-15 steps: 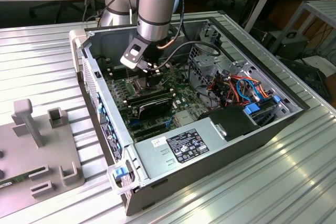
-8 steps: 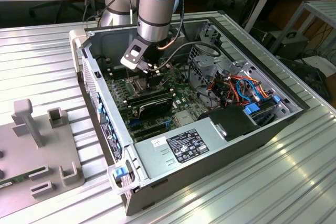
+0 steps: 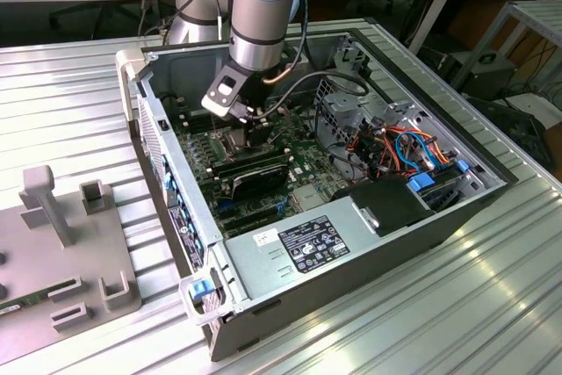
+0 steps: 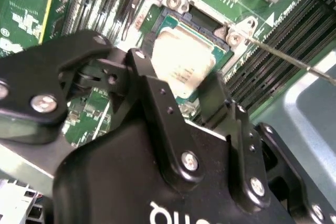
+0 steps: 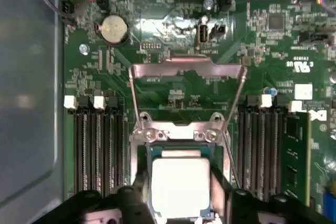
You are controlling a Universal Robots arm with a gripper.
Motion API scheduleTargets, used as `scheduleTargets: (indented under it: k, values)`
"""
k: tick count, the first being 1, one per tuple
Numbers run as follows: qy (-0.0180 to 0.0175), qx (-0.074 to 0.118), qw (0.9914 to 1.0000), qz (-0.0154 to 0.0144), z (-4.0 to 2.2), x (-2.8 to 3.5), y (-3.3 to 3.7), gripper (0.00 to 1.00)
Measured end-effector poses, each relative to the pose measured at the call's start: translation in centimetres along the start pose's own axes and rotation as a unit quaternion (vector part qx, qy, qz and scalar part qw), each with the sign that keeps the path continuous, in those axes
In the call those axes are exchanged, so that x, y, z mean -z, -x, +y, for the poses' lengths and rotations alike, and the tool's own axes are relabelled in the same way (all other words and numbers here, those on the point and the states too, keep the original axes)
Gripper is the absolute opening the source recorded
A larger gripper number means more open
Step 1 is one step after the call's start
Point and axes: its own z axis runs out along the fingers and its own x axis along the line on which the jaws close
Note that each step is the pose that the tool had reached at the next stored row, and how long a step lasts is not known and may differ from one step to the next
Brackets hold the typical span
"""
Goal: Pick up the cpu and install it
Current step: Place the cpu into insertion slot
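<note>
The gripper (image 4: pixel 178 72) is narrow, its black fingers (image 4: pixel 152 85) set against two opposite sides of the cpu (image 4: pixel 181 56). The chip lies flat in the socket (image 5: pixel 178 132), silver top up, with a green edge showing round it.

In the first wrist view the cpu (image 5: pixel 180 179) sits between the gripper's (image 5: pixel 179 187) two fingertips. Beyond it the socket's metal retention frame (image 5: pixel 186 69) is swung open, and its lever rod (image 5: pixel 234 106) slants up one side. Black memory slots (image 5: pixel 97 145) flank the socket. The same view takes in a coin cell battery (image 5: pixel 114 29), a green memory stick (image 5: pixel 296 150) and small white lettering on the motherboard (image 5: pixel 173 90), too fine to make out.

The second wrist view adds white print on the gripper body (image 4: pixel 173 214), cut off at the picture's edge, and faint marks on the chip's top.

The exterior view gives the wider scene. The arm (image 3: pixel 263 6) reaches down into the far part of an open computer case (image 3: pixel 421 243) lying on a ribbed metal table (image 3: pixel 70 85). On the near side, the power supply (image 3: pixel 263 261) carries a black label (image 3: pixel 316 239) of dense white print. Orange and blue cables (image 3: pixel 404 142) bunch towards the exterior view's right, and a grey fixture (image 3: pixel 53 243) stands at its left.
</note>
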Motion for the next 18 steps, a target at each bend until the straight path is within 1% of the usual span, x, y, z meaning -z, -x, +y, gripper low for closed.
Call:
scheduleTargets:
  k: [2,3,5,8,10,11,12,13,14,18]
  values:
    - [-0.0004,0.000,1.00000,-0.0007,-0.01,0.05,0.03,0.60]
    - [-0.0004,0.000,1.00000,-0.0007,-0.02,0.05,0.03,0.67]
    - [-0.0004,0.000,1.00000,-0.0007,-0.01,0.06,0.03,0.67]
    - [-0.0004,0.000,1.00000,-0.0008,0.00,0.98,0.03,0.67]
    - [-0.0004,0.000,1.00000,-0.0007,0.03,1.93,0.03,0.67]
    - [-0.0004,0.000,1.00000,-0.0008,0.05,2.59,0.03,0.67]
    - [-0.0004,0.000,1.00000,-0.0007,0.06,3.10,0.03,0.67]
    - [-0.0004,0.000,1.00000,-0.0007,0.07,3.38,0.03,0.67]
    - [-0.0004,0.000,1.00000,-0.0007,0.07,3.54,0.03,0.67]
    - [-0.0004,0.000,1.00000,-0.0007,0.07,3.60,0.03,0.67]
